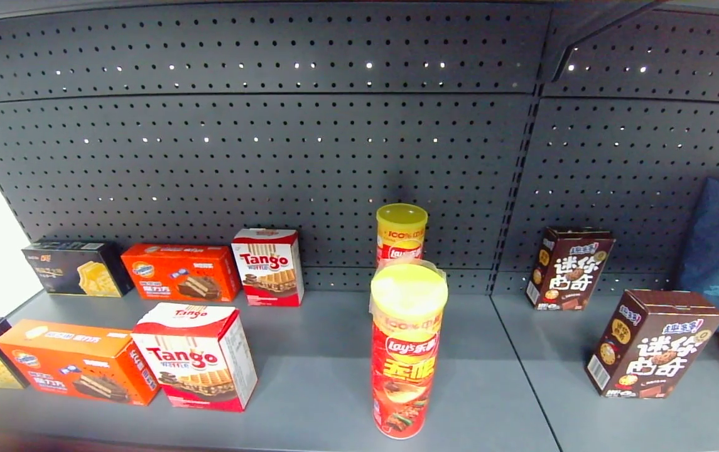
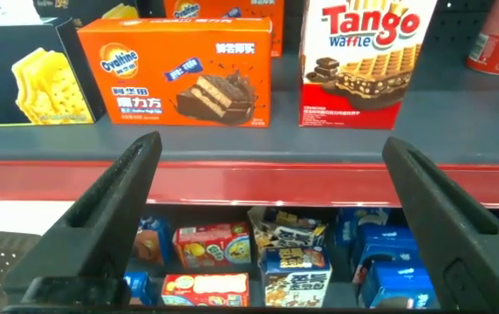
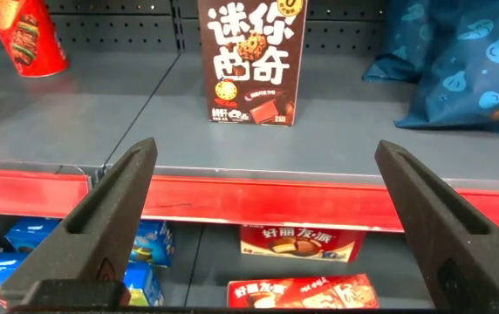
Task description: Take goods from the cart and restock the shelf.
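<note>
Head view: the shelf [image 1: 309, 376] carried goods in a front and a back row. An orange box [image 1: 76, 361] and a wafer box [image 1: 199, 355] stood near the front edge toward the left end. The front chip can [image 1: 407, 351] and the rear chip can [image 1: 400, 233] stood mid-shelf, and a brown cookie box [image 1: 651, 342] stood in the right bay. Bare stretches lay between the groups, so I judged restocking partway at most. The left gripper [image 2: 271, 144] and the right gripper [image 3: 264, 146] both hung wide open and empty, just off the shelf's red front edge — no goods in hand. The next item would have to come from the cart.
</note>
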